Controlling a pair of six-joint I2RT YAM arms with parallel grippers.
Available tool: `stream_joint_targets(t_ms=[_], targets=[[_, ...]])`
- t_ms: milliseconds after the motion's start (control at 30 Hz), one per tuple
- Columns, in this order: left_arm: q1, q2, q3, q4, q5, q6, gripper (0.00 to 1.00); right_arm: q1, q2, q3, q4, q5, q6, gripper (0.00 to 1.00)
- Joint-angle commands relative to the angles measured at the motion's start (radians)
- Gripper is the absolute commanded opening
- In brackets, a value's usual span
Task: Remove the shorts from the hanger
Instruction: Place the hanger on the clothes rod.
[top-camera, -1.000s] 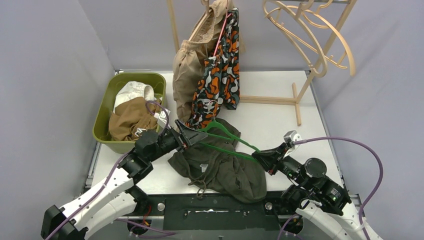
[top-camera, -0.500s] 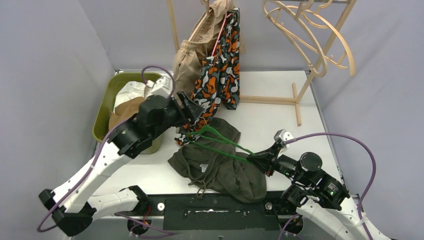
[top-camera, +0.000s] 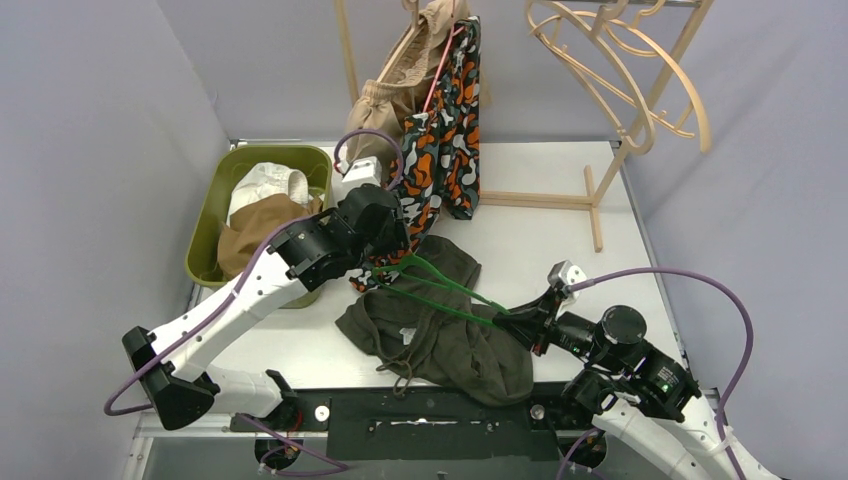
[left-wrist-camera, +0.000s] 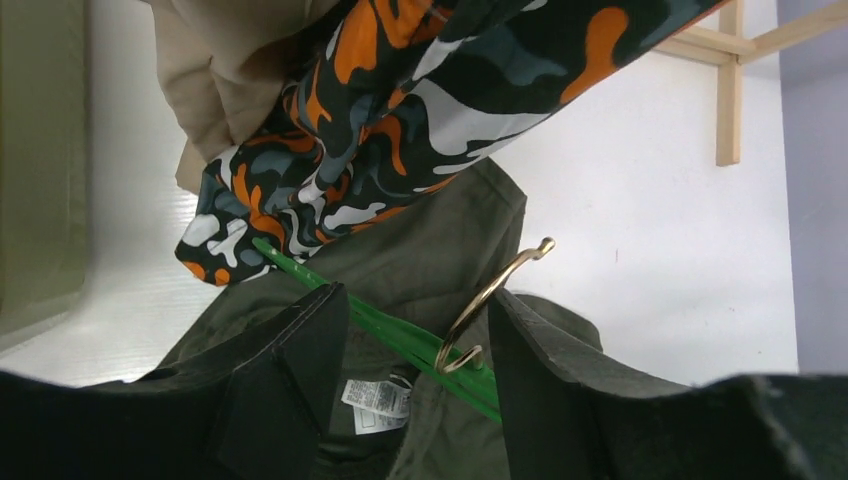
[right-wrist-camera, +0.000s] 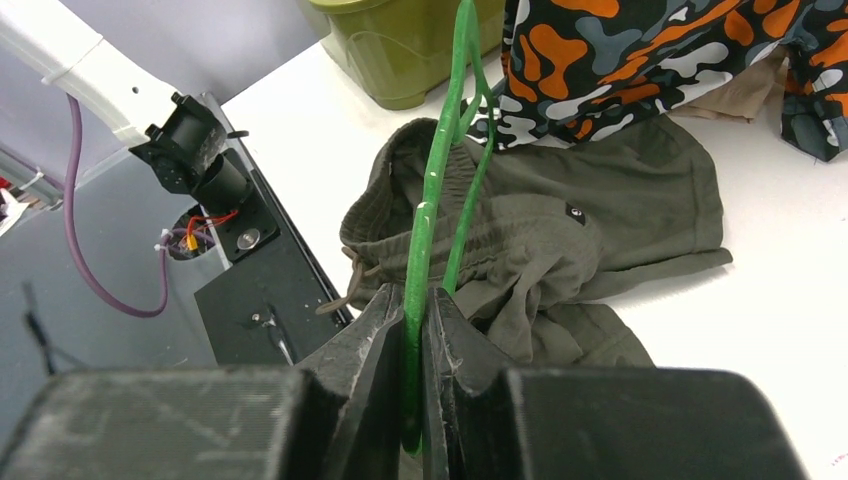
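The dark olive shorts (top-camera: 440, 340) lie crumpled on the counter at about 6 o'clock in the top view. Their drawstring trails toward the near edge and a white label shows at the waistband. A green hanger (top-camera: 440, 287) with a gold hook (left-wrist-camera: 495, 300) slants across them, its 4 o'clock end pinched in the right end effector (top-camera: 518, 318). It is not threaded through them. At 12 o'clock the orange-black-grey camouflage shorts (top-camera: 440, 170) hang legs-down on a pink hanger (top-camera: 440, 70), the lowest leg overlapping the olive pair's far edge. The beige shorts (top-camera: 385, 100) hang just beside them at their 9 o'clock. At the counter's 9 o'clock, the white shorts (top-camera: 265, 185) and brown shorts (top-camera: 250, 238) lie bunched in a green bin (top-camera: 205, 225), the white pair at the brown pair's 12 o'clock.
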Motion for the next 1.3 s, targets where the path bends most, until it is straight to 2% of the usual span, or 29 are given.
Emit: stream_joint_targets(t_ms=[0, 100, 167, 233, 367, 433, 533, 600, 833, 933, 1067, 1200, 1267], targets=[[0.009, -0.05, 0.027, 0.12, 0.038, 0.074, 0.55, 0.001, 0.006, 0.026, 0.021, -0.066, 0.003, 0.0], [0.042, -0.056, 0.0, 0.197, 0.202, 0.106, 0.56, 0.001, 0.009, 0.024, 0.024, -0.069, 0.001, 0.0], [0.087, -0.059, -0.014, 0.212, 0.286, 0.096, 0.5, 0.001, 0.007, 0.024, 0.024, -0.068, 0.001, 0.0], [0.136, -0.061, -0.026, 0.213, 0.321, 0.087, 0.39, 0.002, 0.003, 0.023, 0.026, -0.068, 0.001, 0.0], [0.185, -0.063, -0.027, 0.18, 0.301, 0.088, 0.14, 0.002, 0.003, 0.023, 0.026, -0.072, 0.0, 0.0], [0.187, -0.051, -0.006, 0.139, 0.262, 0.084, 0.08, 0.001, 0.003, 0.023, 0.027, -0.075, 0.0, 0.0], [0.184, -0.022, 0.029, 0.053, 0.211, 0.075, 0.05, 0.002, 0.002, 0.021, 0.029, -0.076, 0.0, 0.0], [0.177, -0.013, 0.036, 0.018, 0.184, 0.063, 0.07, 0.001, 0.002, 0.02, 0.032, -0.08, -0.002, 0.0], [0.165, -0.001, 0.049, -0.026, 0.183, 0.075, 0.35, 0.0, 0.029, 0.026, 0.029, -0.134, -0.007, 0.0], [0.165, 0.052, 0.117, -0.114, 0.188, 0.104, 0.37, 0.001, 0.071, 0.053, 0.001, -0.149, -0.016, 0.0], [0.16, 0.112, 0.198, -0.225, 0.184, 0.113, 0.48, 0.002, 0.102, 0.087, -0.039, -0.133, -0.043, 0.0], [0.152, 0.154, 0.257, -0.311, 0.157, 0.11, 0.49, 0.001, 0.119, 0.115, -0.064, -0.112, -0.064, 0.0], [0.147, 0.159, 0.269, -0.32, 0.155, 0.109, 0.43, 0.001, 0.131, 0.122, -0.074, -0.104, -0.067, 0.0]])
